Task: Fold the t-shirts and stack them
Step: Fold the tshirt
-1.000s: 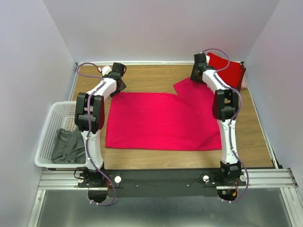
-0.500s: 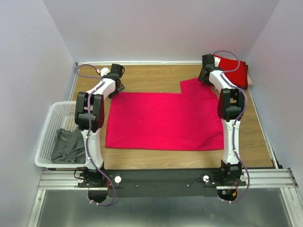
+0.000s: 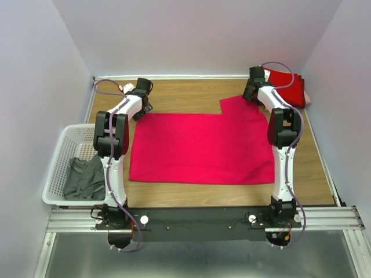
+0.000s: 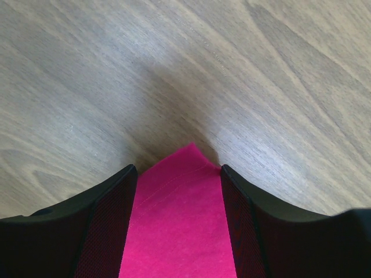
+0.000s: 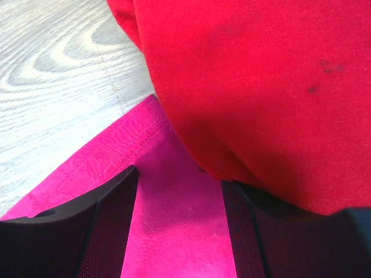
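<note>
A bright pink-red t-shirt (image 3: pixel 200 147) lies spread flat on the wooden table. My left gripper (image 3: pixel 141 109) is at its far left corner. In the left wrist view the fingers stand apart, (image 4: pixel 178 174), with the pink corner (image 4: pixel 177 220) lying flat between them. My right gripper (image 3: pixel 250 95) is at the shirt's far right sleeve corner, open too (image 5: pixel 179 174), with pink cloth (image 5: pixel 174 220) between the fingers. A stack of deeper red folded t-shirts (image 3: pixel 287 87) sits in the far right corner; its edge (image 5: pixel 261 87) overhangs the right finger.
A white lattice basket (image 3: pixel 58 156) stands off the table's left edge and holds a grey garment (image 3: pixel 84 176). White walls close in the table at the back and both sides. Bare wood shows along the far edge (image 3: pixel 191 92) and in front of the shirt.
Over the last second my right gripper moved right, drawing the sleeve out flat toward the red stack. In the last half second almost nothing moved. The left arm stayed put.
</note>
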Motion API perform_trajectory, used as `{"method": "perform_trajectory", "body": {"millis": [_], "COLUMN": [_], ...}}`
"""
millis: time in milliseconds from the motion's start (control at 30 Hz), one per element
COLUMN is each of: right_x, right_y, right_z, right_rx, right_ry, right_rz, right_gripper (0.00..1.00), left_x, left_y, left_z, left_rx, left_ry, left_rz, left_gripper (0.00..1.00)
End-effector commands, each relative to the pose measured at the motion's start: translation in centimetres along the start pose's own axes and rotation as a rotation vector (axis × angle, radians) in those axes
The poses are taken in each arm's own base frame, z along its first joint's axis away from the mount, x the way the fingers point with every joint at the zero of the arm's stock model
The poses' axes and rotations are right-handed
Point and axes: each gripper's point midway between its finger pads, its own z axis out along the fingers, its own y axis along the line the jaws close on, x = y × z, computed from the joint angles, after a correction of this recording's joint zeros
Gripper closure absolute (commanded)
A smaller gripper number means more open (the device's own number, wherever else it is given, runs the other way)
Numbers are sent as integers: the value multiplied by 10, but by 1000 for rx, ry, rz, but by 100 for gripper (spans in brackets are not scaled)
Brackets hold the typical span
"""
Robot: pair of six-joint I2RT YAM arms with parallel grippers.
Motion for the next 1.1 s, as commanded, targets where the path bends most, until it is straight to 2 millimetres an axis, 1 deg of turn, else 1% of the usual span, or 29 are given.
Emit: {"method": "perform_trajectory", "body": {"millis": [0,67,100,133,200,267,367,400,433,467,500,600,633,733,800,933,1067], "right_x": [9,7,8,5,9,13,19,20,22,24,25,27,28,30,30,31,33], "right_y": [4,8,11,15,21,27,30,30,29,30,30,31,32,35,37,39,42], "right_z": [2,1,3,2,5,4,9,9,11,12,13,15,15,16,16,15,15], "right_rx": [-9,-25,-28,-41,-51,-48,-43,-42,-40,-39,-37,-40,-44,-48,-51,-56,-62], "right_ry": [29,22,23,15,21,20,29,30,35,37,39,44,45,47,46,49,51], "right_rz": [-42,-51,-55,-59,-70,-84,-85,-85,-82,-86,-84,-83,-84,-86,-85,-85,-87], "right_gripper": [34,34,34,34,35,39,44,47,54,57,64,72,79,88,91,100,100], "left_x": [-6,-11,-16,-21,-25,-31,-37,-38,-39,-40,-40,-42,-42,-40,-37,-36,-33], "left_y": [8,7,7,6,6,6,1,0,-1,-2,-3,-6,-7,-11,-12,-12,-13], "left_z": [0,-4,-8,-13,-16,-18,-23,-23,-24,-26,-26,-29,-29,-28,-25,-23,-16], "left_rx": [-30,-17,-10,-2,0,4,20,25,28,34,37,53,58,71,72,67,57], "left_ry": [-10,-25,-35,-43,-50,-57,-63,-61,-62,-63,-62,-64,-63,-54,-44,-45,-37], "left_rz": [-11,-8,-12,-14,-15,-12,-5,-2,-4,-6,-5,-10,-11,-11,-10,-12,-9], "left_gripper": [33,33,33,33,33,33,33,33,33,33,33,33,33,34,35,35,35]}}
